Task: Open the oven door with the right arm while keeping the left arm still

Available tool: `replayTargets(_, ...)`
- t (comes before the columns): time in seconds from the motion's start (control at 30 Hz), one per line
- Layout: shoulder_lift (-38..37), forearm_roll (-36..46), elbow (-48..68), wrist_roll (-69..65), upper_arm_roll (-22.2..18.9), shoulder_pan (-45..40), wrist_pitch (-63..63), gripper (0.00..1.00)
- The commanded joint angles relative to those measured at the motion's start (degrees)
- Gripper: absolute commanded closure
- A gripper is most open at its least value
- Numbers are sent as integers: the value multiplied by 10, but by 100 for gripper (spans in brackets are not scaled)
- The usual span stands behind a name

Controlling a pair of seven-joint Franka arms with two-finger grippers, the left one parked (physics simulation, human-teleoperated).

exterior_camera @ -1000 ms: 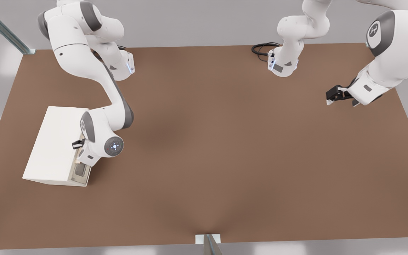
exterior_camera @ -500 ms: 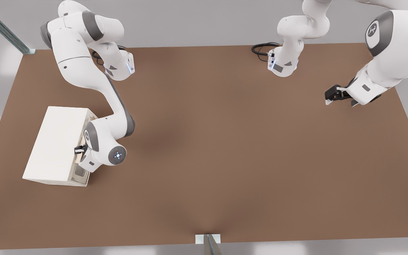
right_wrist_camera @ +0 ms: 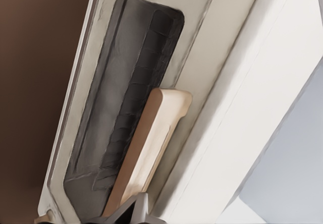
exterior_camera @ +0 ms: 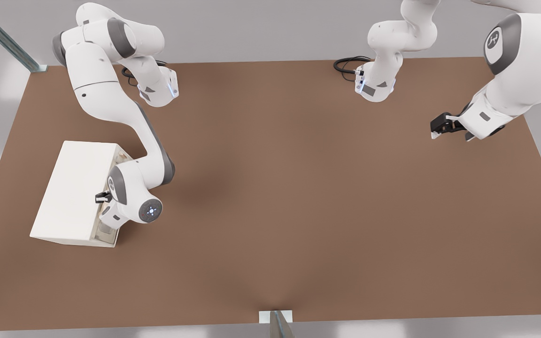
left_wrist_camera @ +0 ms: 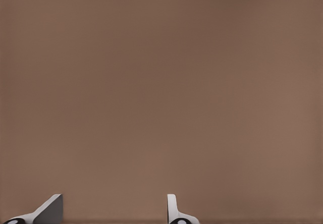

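The small white box oven [exterior_camera: 75, 188] stands on the brown table at the front view's left. Its oven door [exterior_camera: 105, 233] faces the table's middle, and only a strip of it shows under the right arm [exterior_camera: 132, 192]. In the right wrist view the oven door [right_wrist_camera: 202, 82] fills the picture, with its dark glass window [right_wrist_camera: 136, 82] and pale beige bar handle [right_wrist_camera: 151, 143]. My gripper [exterior_camera: 103, 197] sits at the door's upper edge, right at the handle; the handle's near end runs under the gripper [right_wrist_camera: 133, 214].
The left arm [exterior_camera: 510, 70] hangs parked over the table's far corner at the front view's right, its gripper [exterior_camera: 441, 126] above bare brown table. A black cable [exterior_camera: 348, 63] lies coiled by that arm's base. A metal post [exterior_camera: 277, 324] stands at the near edge.
The right arm's wrist has slid along the door toward the table's near edge and dropped slightly. The oven body has not moved, and the left arm stays nearly still.
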Motion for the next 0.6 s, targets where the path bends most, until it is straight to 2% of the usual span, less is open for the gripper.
replayTargets(0.0,1,10,4,26,1,0,-2,79)
replayTargets(0.13,1,17,17,32,4,16,-11,79)
replayTargets(0.27,21,80,76,45,5,66,-46,79)
replayTargets(0.3,26,104,103,42,5,75,-65,62)
replayTargets(0.33,26,141,141,-4,3,69,-66,0)
replayTargets(0.37,27,160,200,-57,0,58,-104,0)
replayTargets(0.4,19,232,276,-108,-1,26,-155,0)
replayTargets(0.43,-2,357,308,-156,-1,-41,-174,0)
replayTargets(0.47,-40,407,309,-185,3,-77,-173,0)
replayTargets(0.57,-193,371,183,-192,-6,-79,-140,0)
